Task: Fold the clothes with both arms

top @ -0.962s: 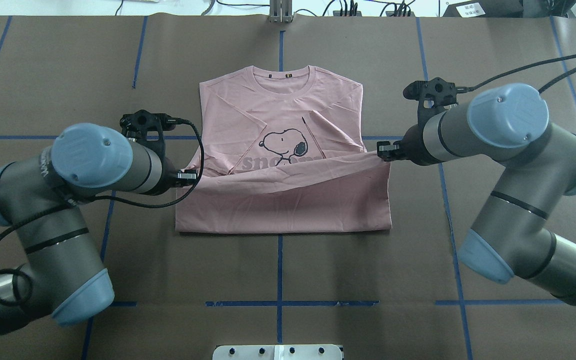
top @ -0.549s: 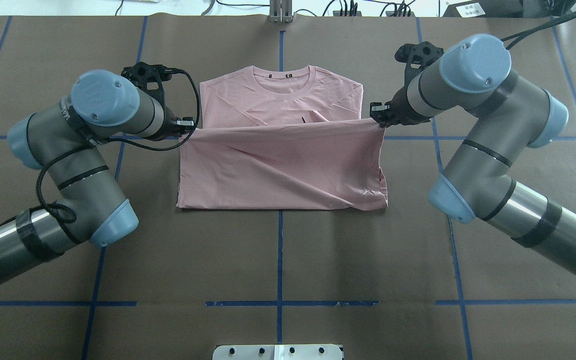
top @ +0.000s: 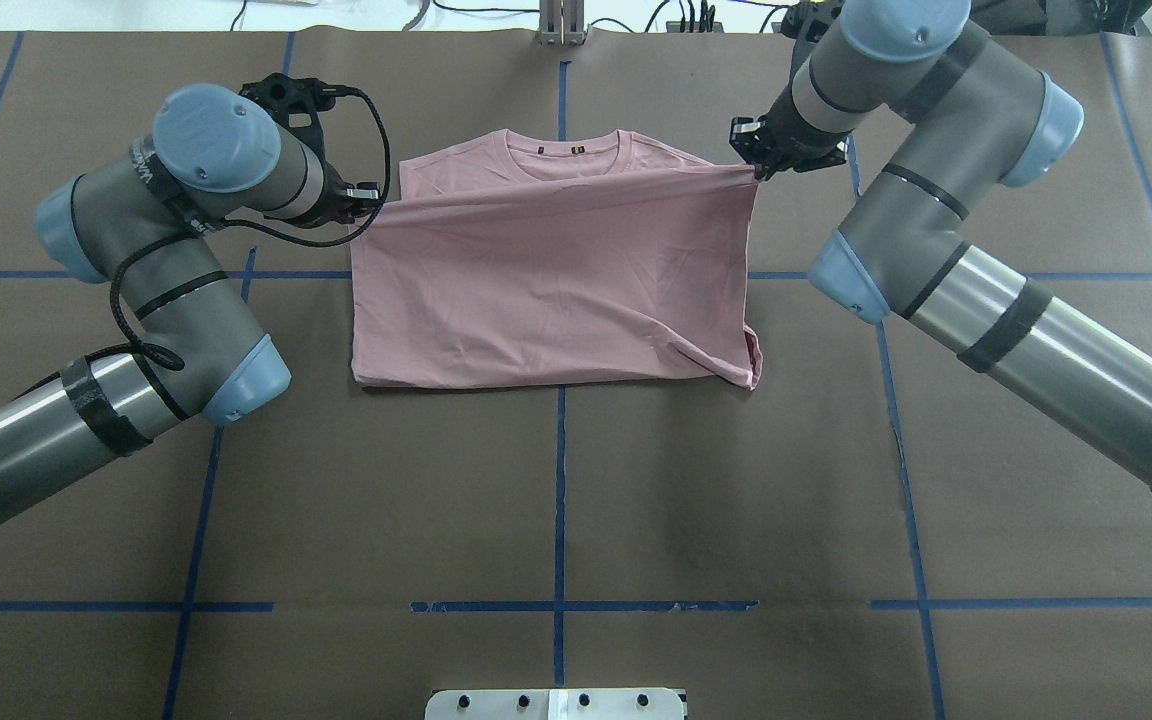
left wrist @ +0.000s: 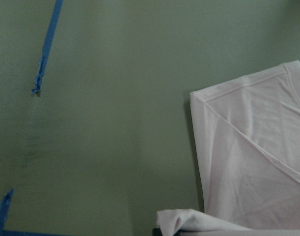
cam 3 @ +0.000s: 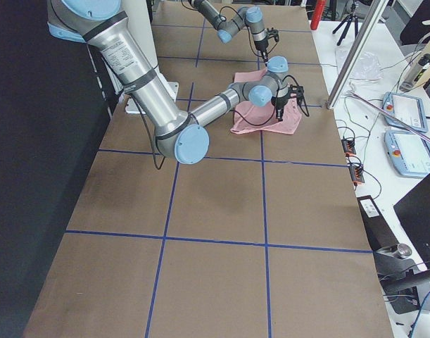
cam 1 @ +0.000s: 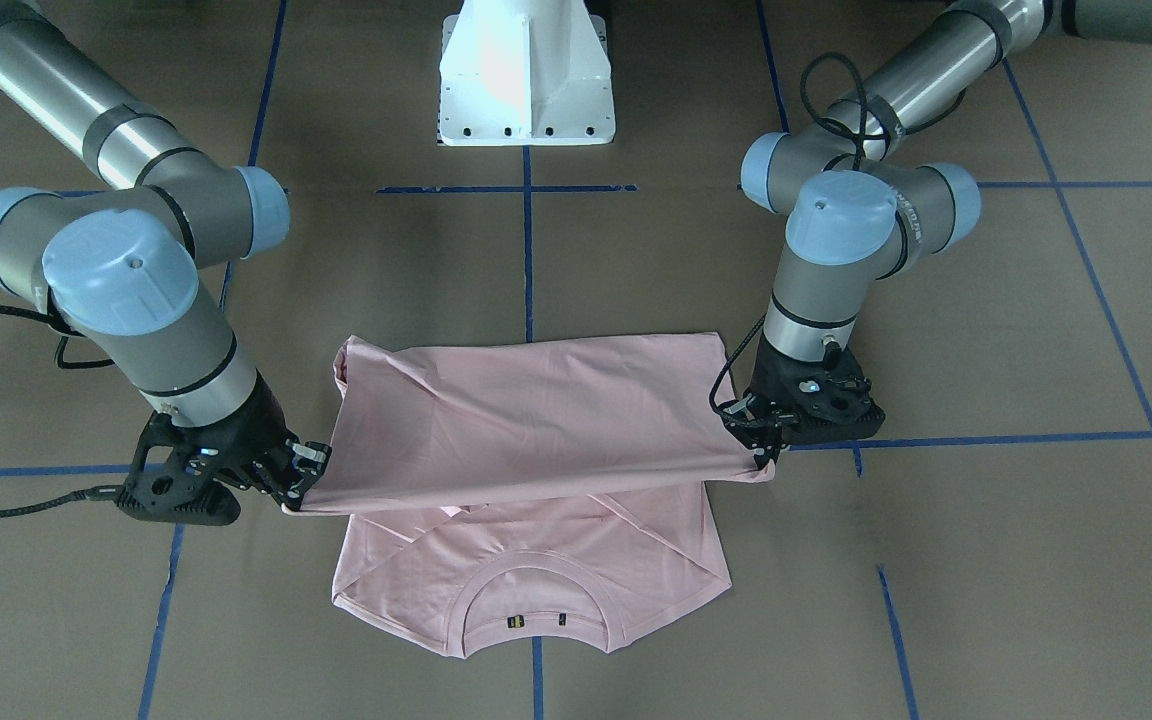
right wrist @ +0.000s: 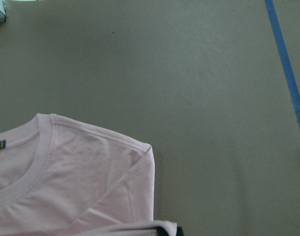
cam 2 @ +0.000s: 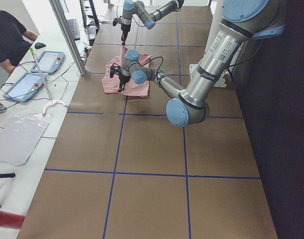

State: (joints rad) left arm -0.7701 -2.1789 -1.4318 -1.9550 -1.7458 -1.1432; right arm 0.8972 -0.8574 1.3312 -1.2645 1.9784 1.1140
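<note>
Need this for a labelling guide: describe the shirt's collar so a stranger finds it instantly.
On the brown table lies a pink T-shirt. Its collar is the ribbed curve at the edge farthest from the robot, with two small tags inside it.

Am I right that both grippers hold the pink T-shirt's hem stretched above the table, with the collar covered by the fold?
Not quite: the collar is uncovered, lying past the raised hem, as the exterior front-facing view shows. The left gripper and right gripper do hold the hem of the T-shirt stretched above the table.
</note>
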